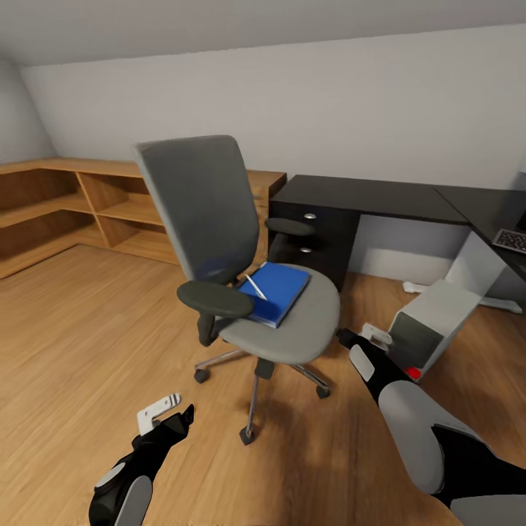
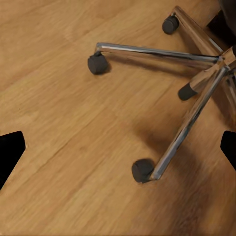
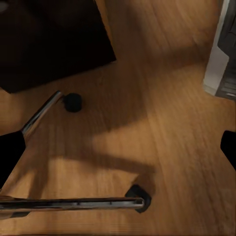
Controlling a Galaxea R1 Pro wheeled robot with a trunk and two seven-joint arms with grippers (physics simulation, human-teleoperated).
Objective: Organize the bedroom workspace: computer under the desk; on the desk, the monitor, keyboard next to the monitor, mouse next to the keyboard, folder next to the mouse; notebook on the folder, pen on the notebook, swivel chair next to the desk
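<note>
The swivel chair (image 1: pixel 241 256) stands on the light wood floor (image 1: pixel 88 329) in the middle of the head view, apart from the worktop (image 1: pixel 365 196), its tall grey back turned toward the low light-wood shelving (image 1: pixel 109 208) and its seat facing the robot. On the seat lies the bright-blue folder (image 1: pixel 277 292), and a thin pale stick, apparently the pen (image 1: pixel 256 286), lies slanted across the folder's top; whether a notebook lies between them cannot be told. The glossy black worktop runs along the far wall and turns a corner at the right, with its black drawer unit (image 1: pixel 314 237) just behind the chair. The keyboard (image 1: pixel 511 239) shows at the right edge, lying on the worktop's side wing. The silver-grey computer (image 1: pixel 431 325) stands on the floor beside the worktop's white leg, tilted in the picture, its red button toward the robot. The left claw (image 1: pixel 172 416) hangs low over the floor near the chair's chrome base (image 2: pixel 196 83), fingers apart and empty. The right claw (image 1: pixel 351 340) hovers between the seat's edge and the computer, its fingers likewise spread, holding nothing.
</note>
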